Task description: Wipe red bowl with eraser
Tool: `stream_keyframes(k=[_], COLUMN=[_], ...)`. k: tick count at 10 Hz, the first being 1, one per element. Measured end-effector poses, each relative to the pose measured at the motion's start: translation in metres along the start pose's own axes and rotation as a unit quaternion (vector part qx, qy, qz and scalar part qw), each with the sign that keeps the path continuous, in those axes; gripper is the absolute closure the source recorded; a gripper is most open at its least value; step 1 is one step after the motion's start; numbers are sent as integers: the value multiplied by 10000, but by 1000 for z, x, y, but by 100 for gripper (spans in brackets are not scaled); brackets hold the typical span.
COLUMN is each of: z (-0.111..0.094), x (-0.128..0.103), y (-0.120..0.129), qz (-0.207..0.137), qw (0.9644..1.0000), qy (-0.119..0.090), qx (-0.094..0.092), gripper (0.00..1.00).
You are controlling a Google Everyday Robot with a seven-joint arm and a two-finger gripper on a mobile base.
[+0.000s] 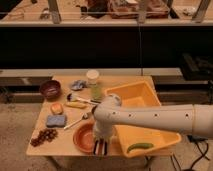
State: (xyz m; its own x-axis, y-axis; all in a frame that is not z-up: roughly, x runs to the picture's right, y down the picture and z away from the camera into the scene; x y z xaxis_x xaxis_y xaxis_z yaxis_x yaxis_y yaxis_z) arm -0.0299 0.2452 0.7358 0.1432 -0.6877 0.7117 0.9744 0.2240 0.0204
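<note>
- Lower centre of frame: gripper (100, 146) points down at right rim of the red bowl (82, 138); open or closed, cannot tell.
- Red bowl sits near worktop (61, 133) front edge, left of yellow tub (135, 97).

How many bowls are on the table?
2. The red bowl sits at the front edge, partly under the gripper; a smaller dark maroon bowl stands at the far left corner. The arm may hide more.
</note>
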Motion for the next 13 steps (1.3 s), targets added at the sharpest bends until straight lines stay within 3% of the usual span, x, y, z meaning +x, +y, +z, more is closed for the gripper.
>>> stream_keyframes(k=[4,7,11,13], z=[-7,0,-9,-13], x=[22,24,-1,-19], y=[-52,-85,-123,-128], qz=[-226,-424,-995,-1260], qw=[9996,9990,9940,9910], qy=[162,114,66,27], qx=[30,103,440,440], gripper=[100,100,100,100])
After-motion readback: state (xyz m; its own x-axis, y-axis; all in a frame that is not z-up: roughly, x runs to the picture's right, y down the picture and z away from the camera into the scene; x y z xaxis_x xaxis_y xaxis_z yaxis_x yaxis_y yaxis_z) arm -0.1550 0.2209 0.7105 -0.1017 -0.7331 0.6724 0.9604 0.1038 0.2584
